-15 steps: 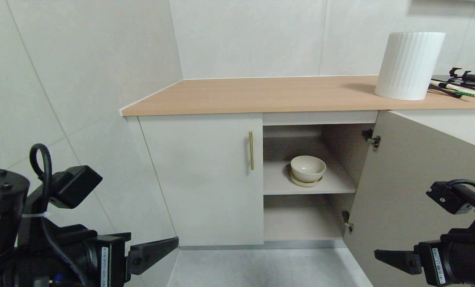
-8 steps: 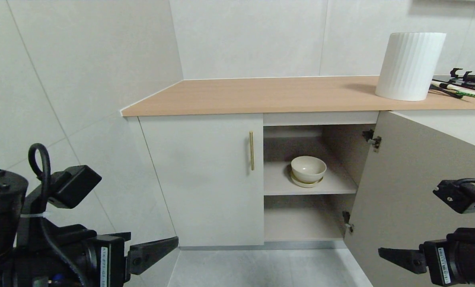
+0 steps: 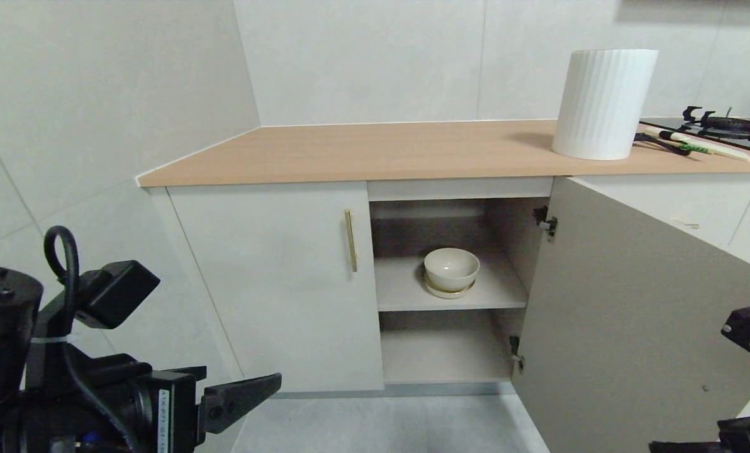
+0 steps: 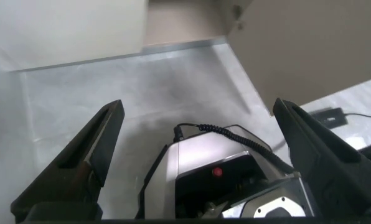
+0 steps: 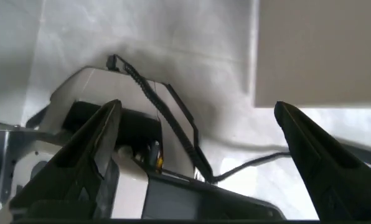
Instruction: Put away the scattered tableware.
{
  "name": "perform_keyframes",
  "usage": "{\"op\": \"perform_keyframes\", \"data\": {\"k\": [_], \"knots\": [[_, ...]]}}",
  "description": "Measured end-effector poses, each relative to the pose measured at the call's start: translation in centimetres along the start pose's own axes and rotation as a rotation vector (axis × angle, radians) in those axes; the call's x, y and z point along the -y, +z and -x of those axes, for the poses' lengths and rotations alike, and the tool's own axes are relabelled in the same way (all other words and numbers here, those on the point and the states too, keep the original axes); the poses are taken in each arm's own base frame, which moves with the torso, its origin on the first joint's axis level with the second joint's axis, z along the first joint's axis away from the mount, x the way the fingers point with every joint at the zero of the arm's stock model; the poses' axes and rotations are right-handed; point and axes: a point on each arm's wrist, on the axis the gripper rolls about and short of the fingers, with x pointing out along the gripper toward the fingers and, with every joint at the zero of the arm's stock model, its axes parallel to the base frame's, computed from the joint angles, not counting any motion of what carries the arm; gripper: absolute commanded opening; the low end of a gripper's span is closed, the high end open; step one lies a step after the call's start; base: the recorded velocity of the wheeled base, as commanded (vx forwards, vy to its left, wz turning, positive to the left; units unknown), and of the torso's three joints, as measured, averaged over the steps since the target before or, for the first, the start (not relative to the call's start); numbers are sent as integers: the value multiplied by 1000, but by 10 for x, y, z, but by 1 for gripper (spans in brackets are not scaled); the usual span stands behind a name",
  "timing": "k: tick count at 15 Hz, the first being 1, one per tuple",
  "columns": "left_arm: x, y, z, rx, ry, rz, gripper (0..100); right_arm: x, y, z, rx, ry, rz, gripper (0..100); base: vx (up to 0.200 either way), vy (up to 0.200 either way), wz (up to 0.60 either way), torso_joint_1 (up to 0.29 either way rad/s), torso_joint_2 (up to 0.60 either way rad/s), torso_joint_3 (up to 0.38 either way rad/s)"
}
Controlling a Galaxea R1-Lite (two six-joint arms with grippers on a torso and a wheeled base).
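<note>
Low at the left, the left gripper [image 4: 198,107] hangs above the floor with its jaws spread wide and nothing between them. This is probably a ready posture, since no item is in hand.

Next comes the closed cabinet door [image 3: 274,283] with one brass handle [image 3: 350,241]. Beside it, the open compartment shows two shelves. On the upper shelf [image 3: 406,292] one cream bowl [image 3: 452,268] sits upright in one saucer [image 3: 448,292], apparently nested to save room and to stay steady. The lower shelf [image 3: 444,352] lies beneath.

The open door [image 3: 620,327] hangs on two hinges [image 3: 546,221] and swings out toward the robot, which gives free access to both shelves.

On the countertop [image 3: 381,151] stands one white ribbed container [image 3: 604,104], upright and near the front edge. Just to its right lie long thin utensils [image 3: 696,143], at least two, though the exact count is unclear. They rest flat at the edge of a stove burner [image 3: 724,121] and are probably the tableware left to store.

Low at the right, the right gripper [image 5: 198,107] is likewise fully parted and empty.

Count: two grippers, two doors, two shelves, one bowl, one saucer.
</note>
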Motion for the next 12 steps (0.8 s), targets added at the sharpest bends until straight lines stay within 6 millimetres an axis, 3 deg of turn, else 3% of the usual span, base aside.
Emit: {"op": "perform_keyframes", "data": {"k": [4,8,12], "knots": [[0,0,0,0,-2,0,100,4,-3,23,-35,-41,20,100,0,-200,0,1,4,7],[0,0,0,0,-3,0,100,12,-7,52,-44,-143,9,100,0,0,0,0,0,0],[0,0,0,-1,-4,0,100,25,2,54,2,-298,-76,100,0,0,0,0,0,0]]}}
